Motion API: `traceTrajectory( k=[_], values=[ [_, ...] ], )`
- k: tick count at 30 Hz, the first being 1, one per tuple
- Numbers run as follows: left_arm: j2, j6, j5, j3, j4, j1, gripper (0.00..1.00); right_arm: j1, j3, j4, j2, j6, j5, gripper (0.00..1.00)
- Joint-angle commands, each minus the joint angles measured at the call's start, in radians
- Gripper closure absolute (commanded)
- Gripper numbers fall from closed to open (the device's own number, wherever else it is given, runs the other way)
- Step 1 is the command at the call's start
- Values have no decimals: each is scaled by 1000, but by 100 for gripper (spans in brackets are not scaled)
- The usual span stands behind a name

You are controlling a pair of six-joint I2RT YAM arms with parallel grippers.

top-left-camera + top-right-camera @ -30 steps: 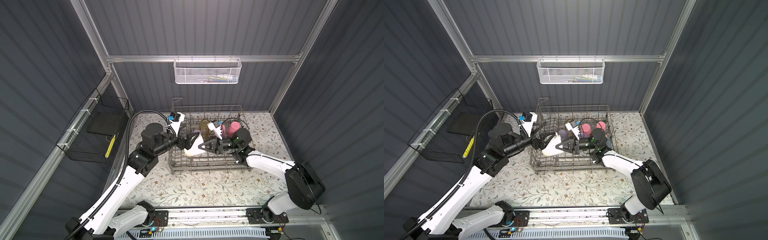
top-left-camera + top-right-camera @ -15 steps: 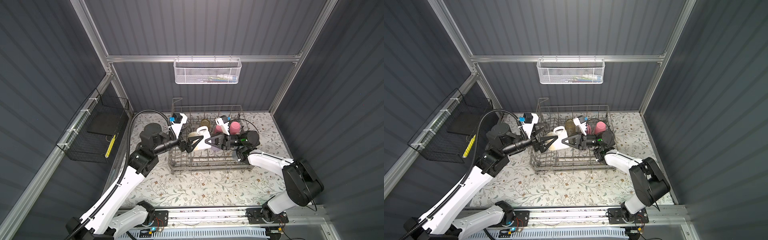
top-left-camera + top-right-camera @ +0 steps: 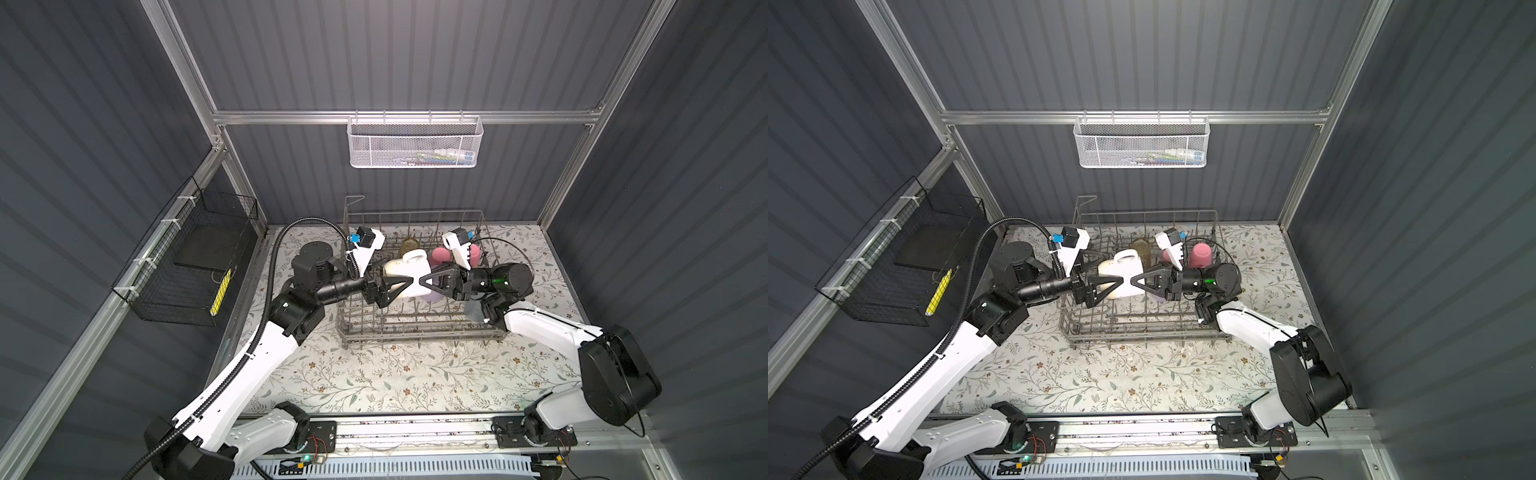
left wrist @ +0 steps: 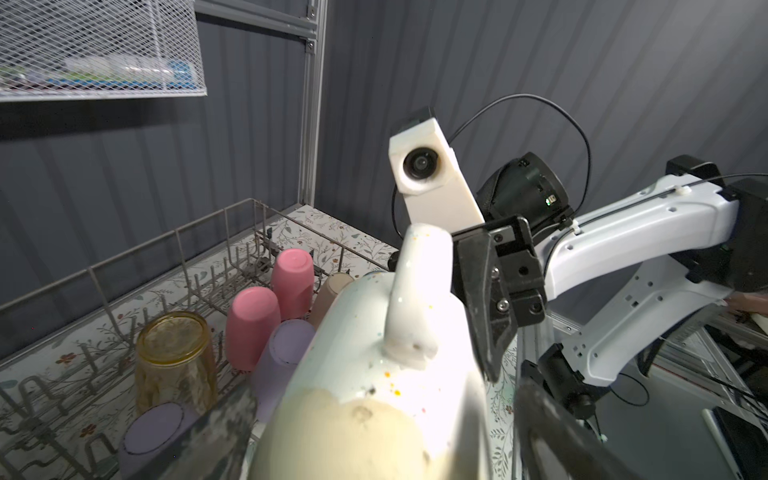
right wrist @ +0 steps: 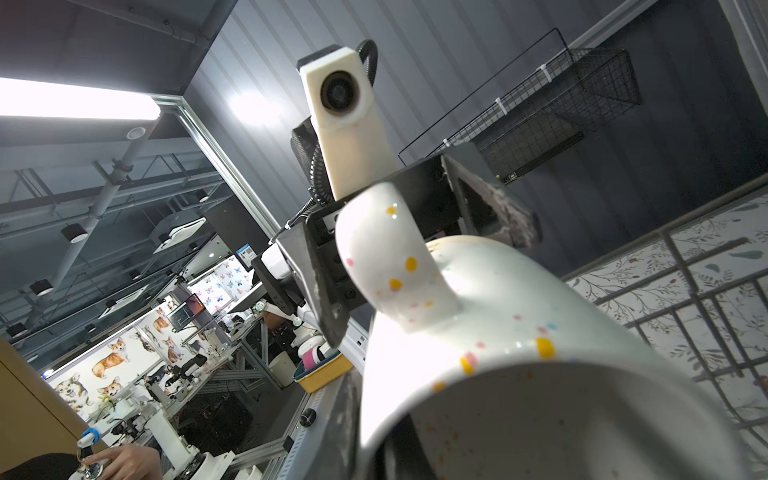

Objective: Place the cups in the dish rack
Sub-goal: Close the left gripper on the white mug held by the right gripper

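Mug (image 3: 409,270), cream, speckled and handled, lies sideways in the air over the middle of the rack (image 3: 415,330). At its nine o'clock the left jaws gape wide around its base. At three o'clock the right jaws are pinched tight on its rim. A pink cup (image 3: 439,254) stands upturned at one o'clock. The flowered surface (image 3: 415,374) lies open beyond the rack's six o'clock edge, and grey ribbed walls (image 3: 415,62) enclose three sides.

Glossy glazed mug (image 4: 349,328), matt pink cups (image 4: 251,332), clear yellow tumbler (image 4: 174,357), dull grey metal wire rack (image 3: 419,331).
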Motion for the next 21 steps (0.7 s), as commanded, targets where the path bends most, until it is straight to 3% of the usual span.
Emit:
traceTrajectory(
  k=[1,6,21],
  values=[
    [20,-9,111,-4,17,7,4,-4,40,95,-31,0,29,100],
    [57,-13,184,6,18,7,4,-5,46,95,-31,1,38,100],
    [58,-8,241,-24,25,7,5,-11,45,95,-68,-1,52,100]
  ],
)
